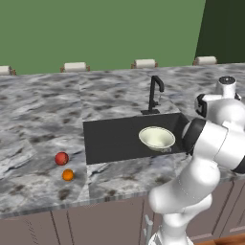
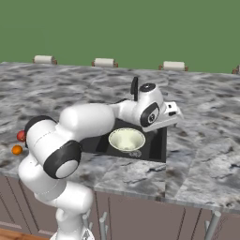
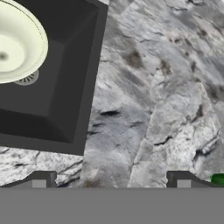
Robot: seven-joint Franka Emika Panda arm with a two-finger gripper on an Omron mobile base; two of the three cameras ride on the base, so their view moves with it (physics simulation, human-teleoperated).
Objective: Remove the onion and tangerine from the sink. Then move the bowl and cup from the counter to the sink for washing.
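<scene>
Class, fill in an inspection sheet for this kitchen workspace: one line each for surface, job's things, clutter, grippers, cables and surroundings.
Surface: grey-veined marble counter with a black sink set into it.
Job's things: the bowl sits in the sink over the drain; the onion and tangerine lie on the counter left of the sink, close together; a sliver of the green cup shows at the edge of the hand view, on the counter.
Clutter: nothing seen.
Grippers: gripper open and empty, over the counter beside the sink.
Cables: nothing seen.
Surroundings: black faucet behind the sink, green wall, brown cabinets below.
</scene>
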